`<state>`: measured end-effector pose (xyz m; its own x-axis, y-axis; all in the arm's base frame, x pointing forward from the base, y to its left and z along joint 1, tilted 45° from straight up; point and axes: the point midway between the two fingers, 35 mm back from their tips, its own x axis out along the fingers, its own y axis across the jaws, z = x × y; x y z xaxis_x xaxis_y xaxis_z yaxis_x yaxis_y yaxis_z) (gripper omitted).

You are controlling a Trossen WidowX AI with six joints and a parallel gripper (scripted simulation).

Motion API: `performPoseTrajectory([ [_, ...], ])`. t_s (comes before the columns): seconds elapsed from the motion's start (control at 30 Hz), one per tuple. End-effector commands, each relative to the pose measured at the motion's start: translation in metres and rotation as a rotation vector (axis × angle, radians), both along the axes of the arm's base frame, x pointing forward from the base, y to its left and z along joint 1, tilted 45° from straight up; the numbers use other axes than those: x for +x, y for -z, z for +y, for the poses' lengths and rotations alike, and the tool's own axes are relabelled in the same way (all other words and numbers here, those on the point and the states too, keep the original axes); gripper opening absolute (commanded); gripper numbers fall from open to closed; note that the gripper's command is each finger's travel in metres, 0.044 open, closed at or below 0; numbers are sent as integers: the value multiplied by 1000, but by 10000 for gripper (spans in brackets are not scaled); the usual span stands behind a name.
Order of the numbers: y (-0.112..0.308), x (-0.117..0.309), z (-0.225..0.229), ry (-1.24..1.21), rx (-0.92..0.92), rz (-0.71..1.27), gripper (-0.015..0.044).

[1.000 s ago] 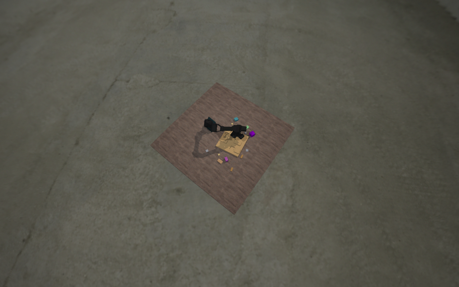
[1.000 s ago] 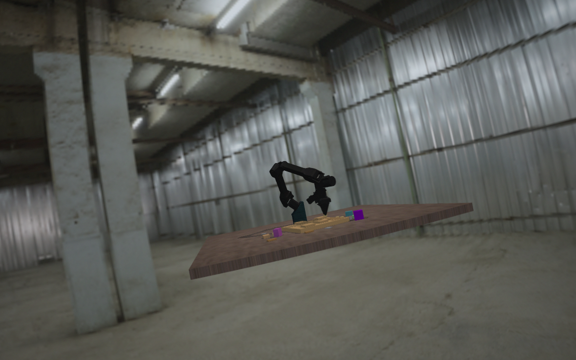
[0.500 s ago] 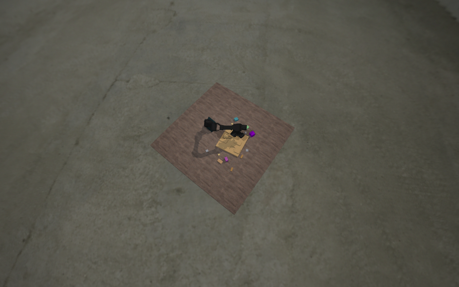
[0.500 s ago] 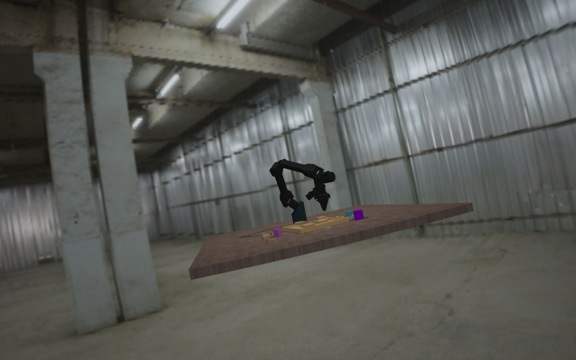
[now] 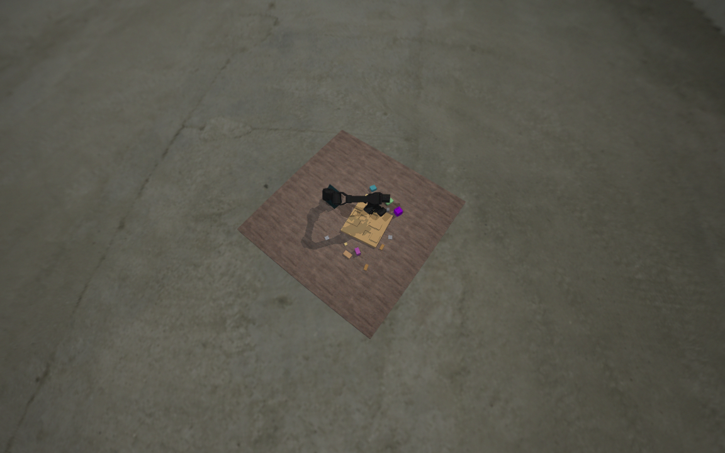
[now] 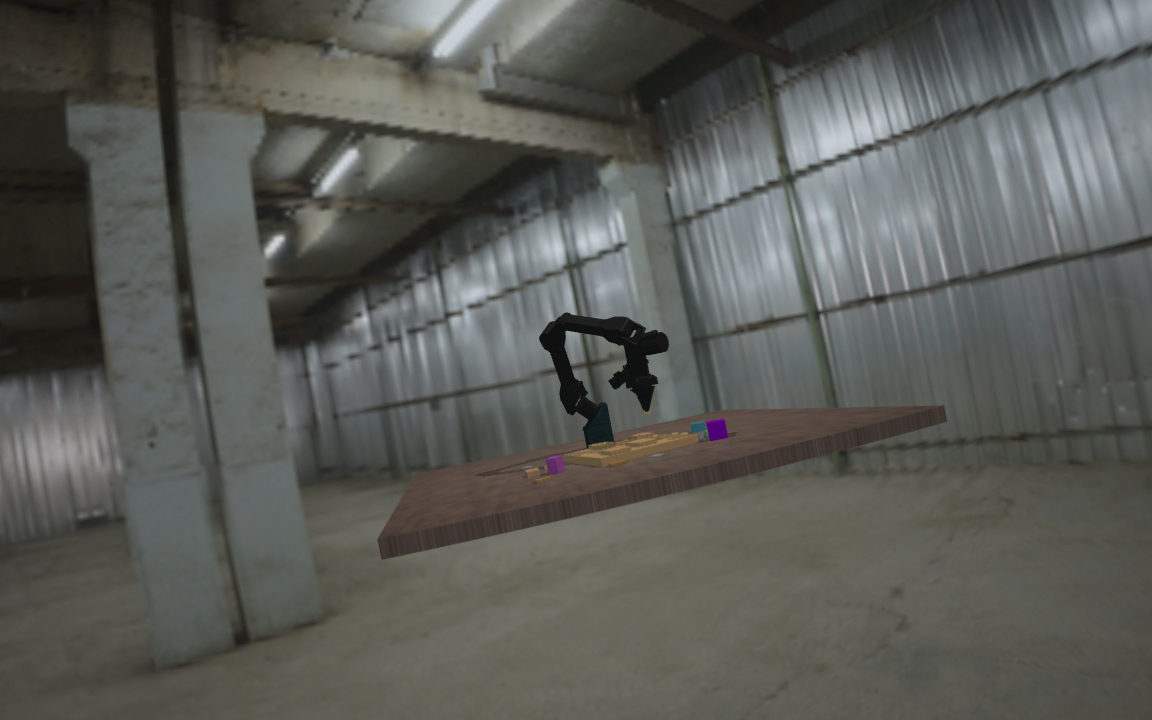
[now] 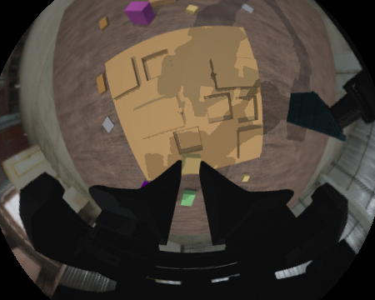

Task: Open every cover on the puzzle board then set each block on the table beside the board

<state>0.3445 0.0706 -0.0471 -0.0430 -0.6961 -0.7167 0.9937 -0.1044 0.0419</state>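
Observation:
My gripper [image 5: 374, 210] [image 6: 647, 411] [image 7: 190, 164] is shut on a small pale yellow block [image 7: 192, 167], held above the board's edge. The tan puzzle board [image 5: 366, 240] [image 6: 602, 457] [image 7: 214, 143] shows several square wells, among them one well [image 7: 187, 141] just ahead of the fingers, another well [image 7: 218, 109] near the middle and one [image 7: 157, 67] at the far left. No block shows in these three. Flat raised covers [image 7: 237, 75] [image 7: 158, 117] lie on the board. Their exact travel is hard to tell. The fingers and shadows hide part of the near edge.
Around the board on the table [image 5: 308, 168] [image 6: 473, 501] lie a green piece [image 7: 188, 197], a purple cube [image 5: 398, 211] [image 6: 717, 429], a magenta block [image 5: 357, 251] [image 6: 554, 464] [image 7: 138, 13], a cyan piece [image 5: 373, 187] and small orange, grey and yellow pieces. The arm's base [image 6: 598, 428] stands beside the board.

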Motion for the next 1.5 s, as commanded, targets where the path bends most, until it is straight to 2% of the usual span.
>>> performPoseTrajectory([
  [0.0, -12, 4, -5, 1, 12, -6, 80],
  [0.73, -76, 11, -65, -5, 39, -5, 80],
  [1.47, -136, -5, -127, -9, 41, -8, 80],
])
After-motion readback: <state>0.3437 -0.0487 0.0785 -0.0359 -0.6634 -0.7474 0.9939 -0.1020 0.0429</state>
